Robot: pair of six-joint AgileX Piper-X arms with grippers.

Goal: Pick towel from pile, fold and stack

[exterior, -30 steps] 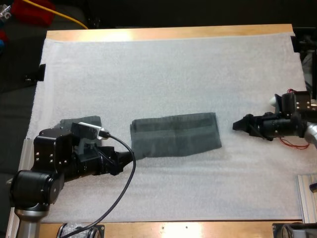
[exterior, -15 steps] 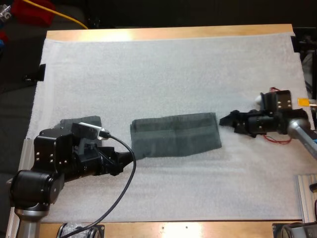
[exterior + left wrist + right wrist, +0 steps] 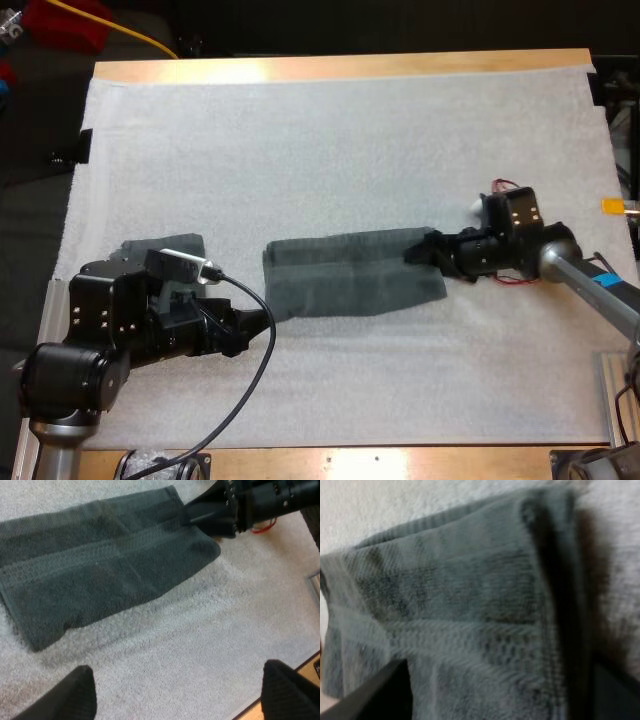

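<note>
A dark grey-green towel [image 3: 350, 272], folded into a long strip, lies in the middle of the white mat. My right gripper [image 3: 415, 252] has its tip over the strip's right end. Its fingers [image 3: 370, 690] stand apart above the towel [image 3: 470, 605], so it is open. My left gripper [image 3: 255, 325] is high above the mat just off the strip's near left corner. It is open too: its fingers [image 3: 75, 695] are wide apart with bare mat between them, short of the towel [image 3: 100, 580]. The right gripper [image 3: 200, 515] shows at that towel's far end.
A second dark towel [image 3: 165, 245] lies folded flat at the mat's left side, partly under my left arm. The wooden table edge [image 3: 340, 68] runs along the far side. A metal rail [image 3: 620, 400] stands at the near right.
My right arm has swung left across the mat, from well clear of the towel to over its right end. The left arm and the towel have not moved.
</note>
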